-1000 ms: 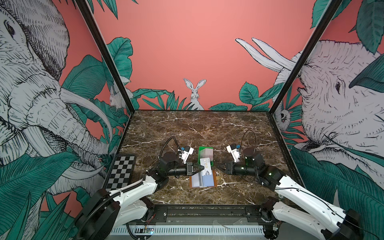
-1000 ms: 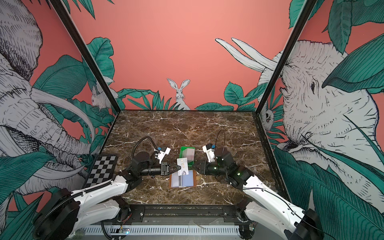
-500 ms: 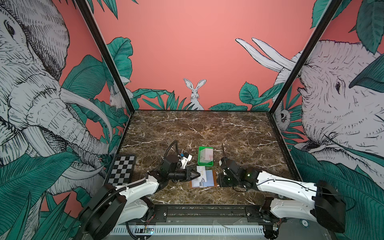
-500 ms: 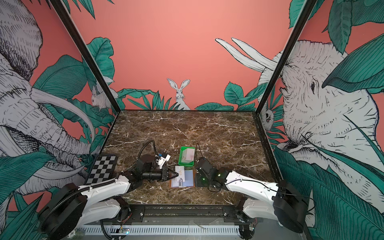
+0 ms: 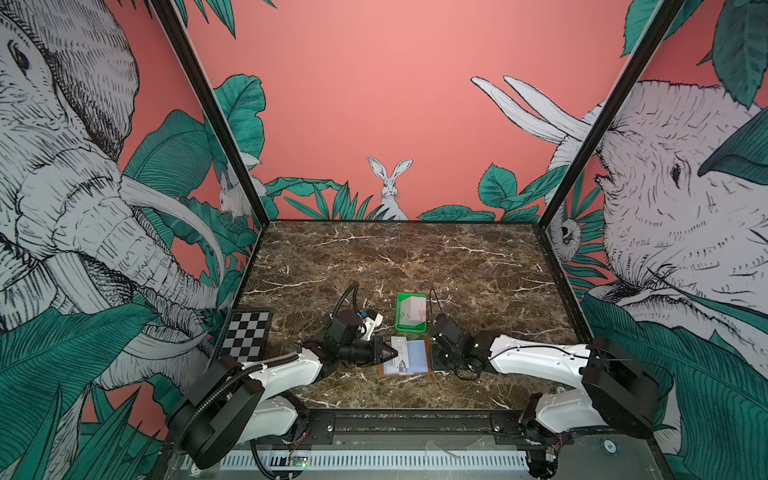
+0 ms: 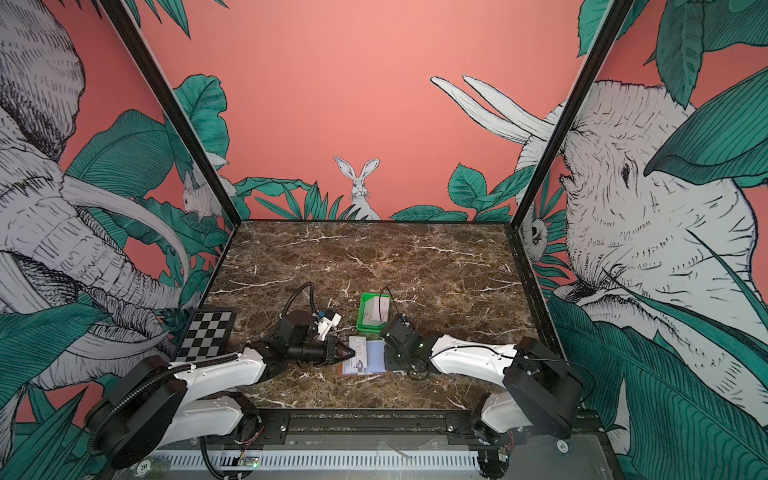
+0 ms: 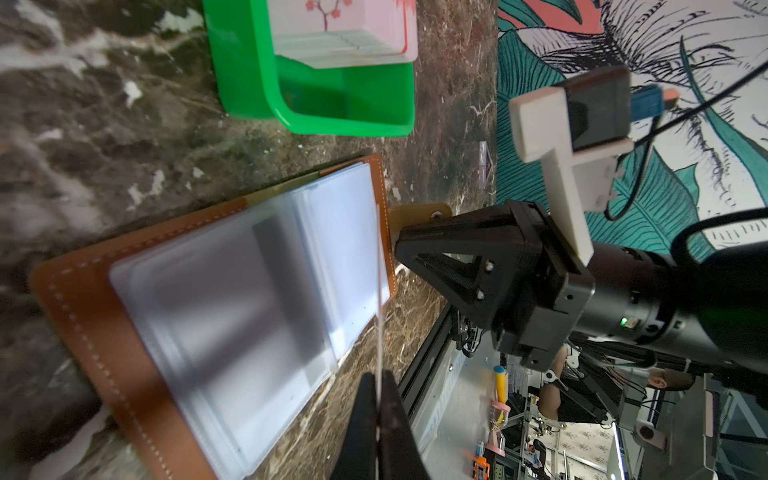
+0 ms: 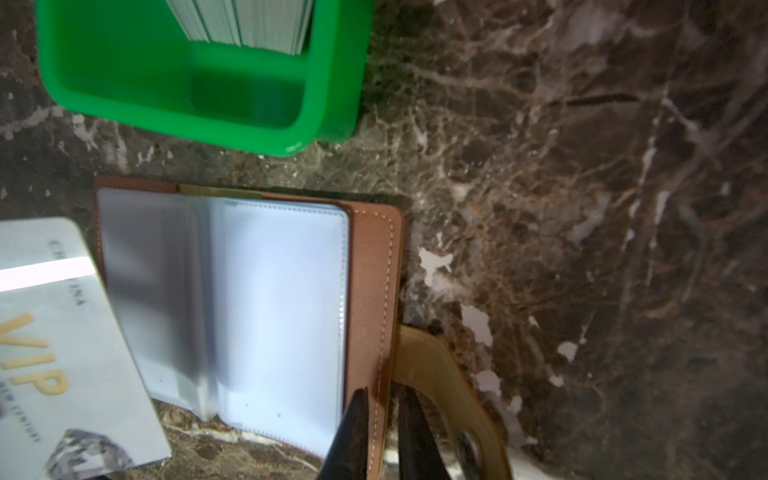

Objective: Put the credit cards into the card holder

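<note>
The tan card holder [image 5: 415, 360] lies open on the marble, its clear sleeves [image 7: 232, 291] facing up. My left gripper [image 5: 395, 354] is shut on a white credit card [image 8: 54, 332] with gold VIP print. That card hangs over the holder's left side and shows edge-on [image 7: 379, 291] in the left wrist view. My right gripper [image 8: 384, 415] straddles the holder's right leather edge [image 8: 372, 291] next to the snap tab [image 8: 436, 365], one jaw above the cover and one below. More credit cards [image 7: 345, 37] stand in the green tray [image 5: 411, 328].
The green tray [image 6: 373, 328] sits just behind the holder, close to both grippers. A checkerboard plate [image 5: 246, 336] lies at the table's left edge. The black front rail [image 5: 415, 419] runs just in front of the holder.
Both arms came down from a raised pose. The right gripper swung in to the holder's right edge and narrowed its jaws on it. The left gripper brought the card low over the holder's left side.
</note>
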